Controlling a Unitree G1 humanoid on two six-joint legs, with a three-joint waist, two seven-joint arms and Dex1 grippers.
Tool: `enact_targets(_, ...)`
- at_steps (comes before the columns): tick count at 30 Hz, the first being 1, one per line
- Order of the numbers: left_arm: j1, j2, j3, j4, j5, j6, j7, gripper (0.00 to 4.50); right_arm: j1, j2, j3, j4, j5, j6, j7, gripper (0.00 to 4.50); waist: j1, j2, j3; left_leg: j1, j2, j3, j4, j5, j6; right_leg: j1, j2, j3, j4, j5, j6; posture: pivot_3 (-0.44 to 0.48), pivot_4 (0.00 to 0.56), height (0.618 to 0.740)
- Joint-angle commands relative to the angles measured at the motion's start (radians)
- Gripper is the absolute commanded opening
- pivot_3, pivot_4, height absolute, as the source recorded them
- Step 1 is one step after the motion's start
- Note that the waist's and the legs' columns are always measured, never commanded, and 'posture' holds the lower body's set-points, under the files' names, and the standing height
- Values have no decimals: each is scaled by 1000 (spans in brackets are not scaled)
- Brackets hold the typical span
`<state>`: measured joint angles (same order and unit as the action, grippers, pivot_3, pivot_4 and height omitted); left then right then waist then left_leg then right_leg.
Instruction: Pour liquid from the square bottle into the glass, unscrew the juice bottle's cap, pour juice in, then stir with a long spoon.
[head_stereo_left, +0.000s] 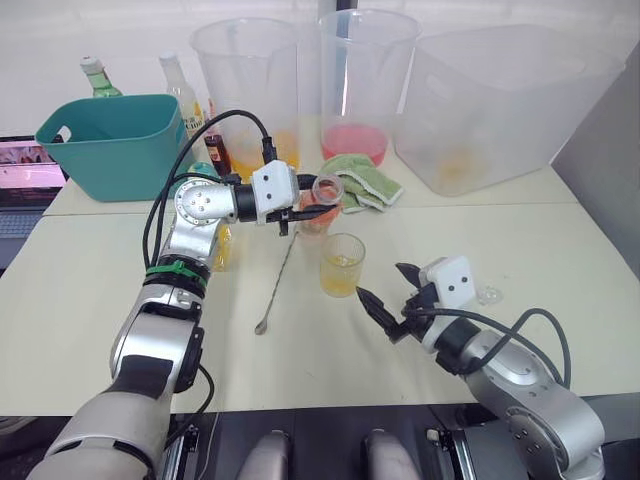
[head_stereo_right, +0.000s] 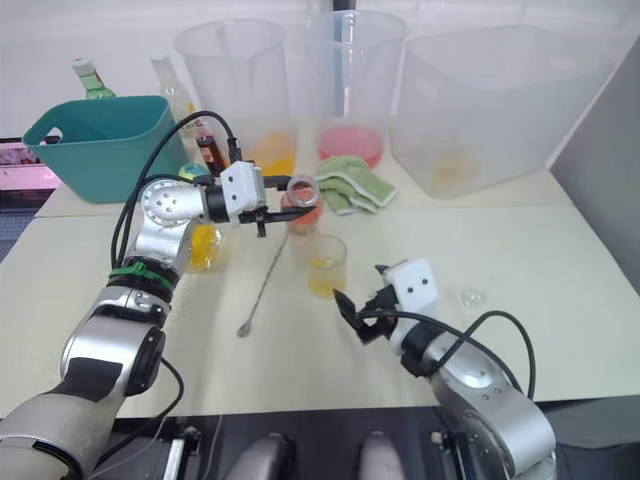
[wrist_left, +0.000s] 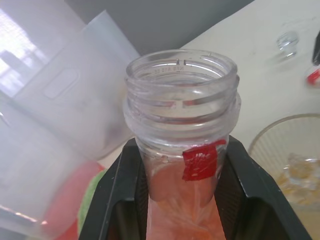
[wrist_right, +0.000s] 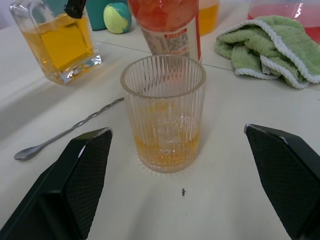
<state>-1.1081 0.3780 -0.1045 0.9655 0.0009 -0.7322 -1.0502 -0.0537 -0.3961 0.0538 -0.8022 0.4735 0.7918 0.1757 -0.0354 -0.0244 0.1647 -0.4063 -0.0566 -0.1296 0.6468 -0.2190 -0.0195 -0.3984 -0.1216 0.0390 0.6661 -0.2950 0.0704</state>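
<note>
My left gripper (head_stereo_left: 312, 209) is shut on the neck of the juice bottle (head_stereo_left: 321, 207), just behind the glass (head_stereo_left: 342, 264). The bottle is uncapped and holds pink juice (wrist_left: 175, 220); its open mouth (wrist_left: 181, 70) leans a little towards the glass. A shallow layer of yellow liquid sits in the ribbed glass (wrist_right: 163, 112). My right gripper (head_stereo_left: 387, 286) is held open above the table in front of the glass, its fingers wide apart. The square bottle (wrist_right: 59, 44) stands left of the glass, partly behind my left arm. The long spoon (head_stereo_left: 275, 288) lies between them. A small red-marked cap (wrist_left: 313, 76) lies on the table.
Two tall pitchers (head_stereo_left: 245, 80) (head_stereo_left: 366, 78) and a big clear tub (head_stereo_left: 500, 105) line the back. A teal basket (head_stereo_left: 115, 145) with bottles behind it stands back left. A green towel (head_stereo_left: 366, 181) lies behind the glass. A clear stopper (head_stereo_left: 488, 295) lies at the right.
</note>
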Motion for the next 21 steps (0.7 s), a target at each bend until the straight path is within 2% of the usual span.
enact_targets(1,-60,-9,-9,53,90,-212,158,1312,-10,24,8,-26,-8,-6,-16,4470,-2,0,0,0,0,0,0,0,0,0,0,0,0,0,0,0,150,738)
enact_targets(6,-68,-4,-80,133,262,-348,344,1312,-24,42,15,-20,-15,2,-18,4470,-3,0,0,0,-1,0,0,0,0,-1,0,0,1,0,0,0,150,738)
enact_targets(11,-66,-2,-128,187,388,-373,550,1312,-36,65,20,-9,-24,2,-25,4470,-7,0,0,-2,-1,0,0,0,0,-3,0,0,3,0,0,0,150,738)
enact_targets(14,-66,-1,-156,205,436,-385,621,1312,-40,77,26,-10,-26,5,-29,4470,-8,0,0,-2,-1,0,0,0,0,-4,0,1,10,0,0,0,150,738)
enact_targets(21,-68,15,-212,227,526,-370,756,1312,-59,93,32,-17,-25,20,-34,4470,-8,0,0,-3,-1,0,0,0,-1,-5,0,0,11,0,0,0,150,738)
